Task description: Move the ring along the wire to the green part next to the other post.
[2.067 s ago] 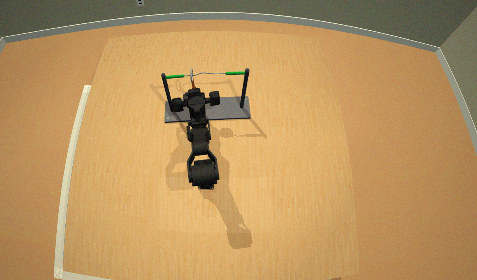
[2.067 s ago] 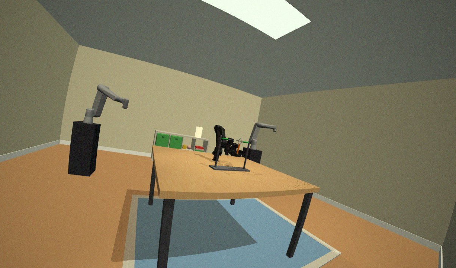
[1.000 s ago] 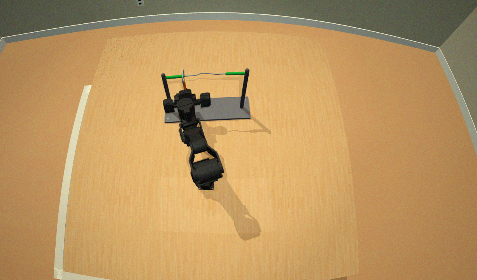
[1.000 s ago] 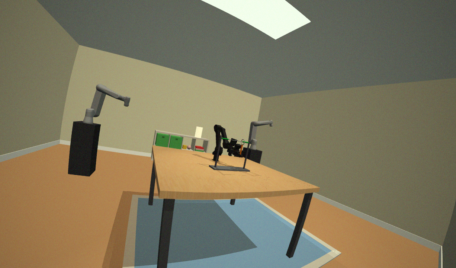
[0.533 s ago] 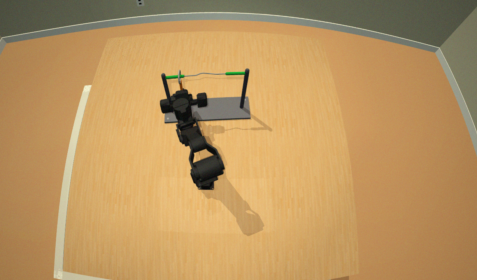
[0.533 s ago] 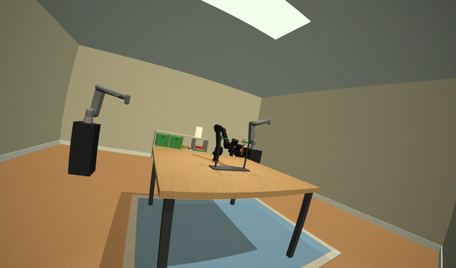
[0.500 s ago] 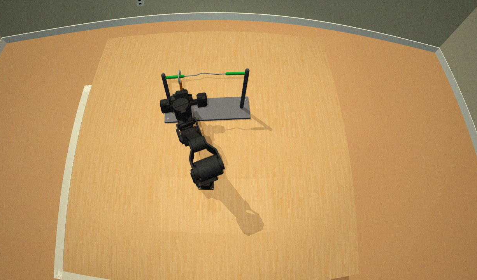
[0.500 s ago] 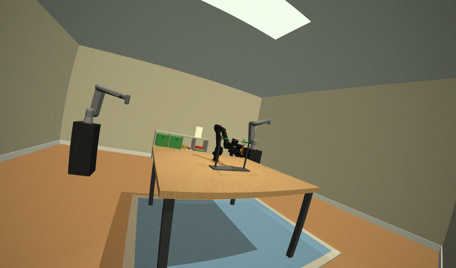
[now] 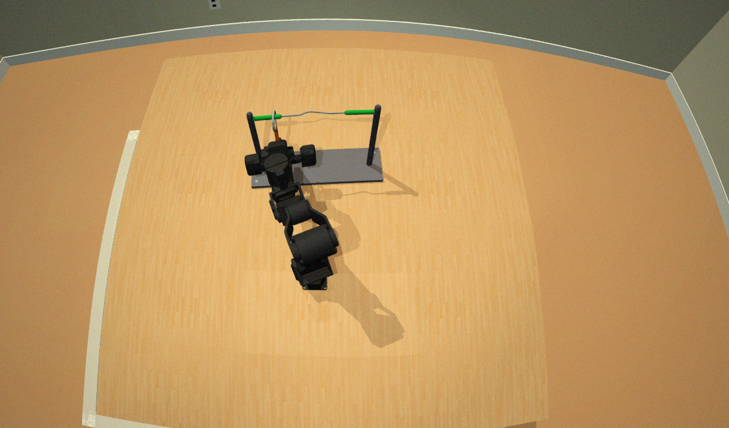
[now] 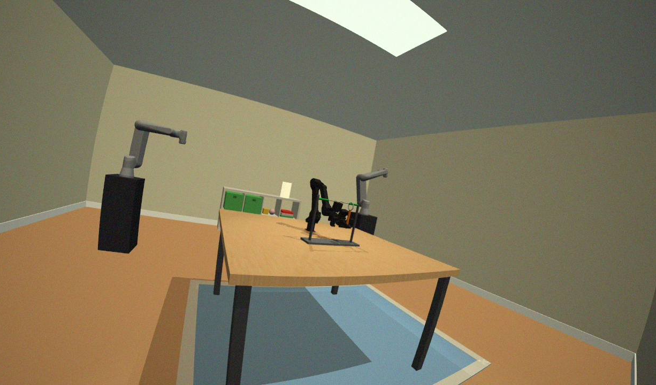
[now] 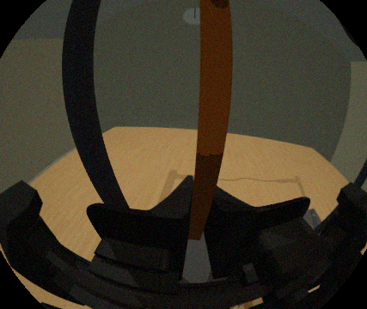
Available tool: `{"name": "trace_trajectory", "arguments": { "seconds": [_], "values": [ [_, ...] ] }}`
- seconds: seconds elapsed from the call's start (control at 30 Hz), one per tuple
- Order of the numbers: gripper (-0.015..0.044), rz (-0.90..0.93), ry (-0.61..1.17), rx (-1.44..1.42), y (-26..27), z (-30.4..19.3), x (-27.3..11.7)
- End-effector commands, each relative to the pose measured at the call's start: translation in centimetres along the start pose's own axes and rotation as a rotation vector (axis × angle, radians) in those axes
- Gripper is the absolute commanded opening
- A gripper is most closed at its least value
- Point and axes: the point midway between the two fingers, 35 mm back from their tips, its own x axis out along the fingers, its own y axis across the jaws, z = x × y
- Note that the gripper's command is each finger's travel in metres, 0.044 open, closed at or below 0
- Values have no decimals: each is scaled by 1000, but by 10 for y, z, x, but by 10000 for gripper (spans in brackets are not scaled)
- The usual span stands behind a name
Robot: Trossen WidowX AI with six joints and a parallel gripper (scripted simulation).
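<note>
Ring (image 9: 274, 125) (image 10: 348, 206) and orange handle (image 9: 276, 135) (image 10: 348, 217) (image 11: 214, 86) are beside the left post (image 9: 254, 135) (image 10: 355, 224) (image 11: 80, 64), the ring around the wire at the inner end of the near green part (image 9: 264, 117) (image 10: 355, 204). The hand (image 9: 277, 143) (image 10: 346, 224) (image 11: 193, 180) is clenched on the handle's lower portion, with the handle rising from between its fingers to the ring. Whether the ring touches the wire cannot be told.

From the near green part, the thin grey part (image 9: 311, 112) (image 10: 338, 201) runs away from the left post in shallow bends to the far green part (image 9: 360, 112) (image 10: 323, 199). That joins the right post (image 9: 374, 135) (image 10: 313, 217), well apart from the left post. A dark base plate (image 9: 340, 164) (image 10: 330, 243) beneath the left post also carries the right post and lies on the table (image 9: 436, 239) (image 10: 282, 258) (image 11: 144, 159). The black arm (image 9: 311, 244) (image 10: 320, 191) reaches toward the left post from the robot's side of the plate.
</note>
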Motion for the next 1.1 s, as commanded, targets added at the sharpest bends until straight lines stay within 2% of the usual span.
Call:
{"name": "trace_trajectory", "arguments": {
  "seconds": [0.0,0.4,0.8,1.07],
  "values": [
    [-150,-3,-3,5,0,-1,0],
    [-150,-3,-3,5,0,-1,0],
    [160,0,-2,1,0,0,-1],
    [160,-1,-1,2,1,2,-15]
  ]
}}
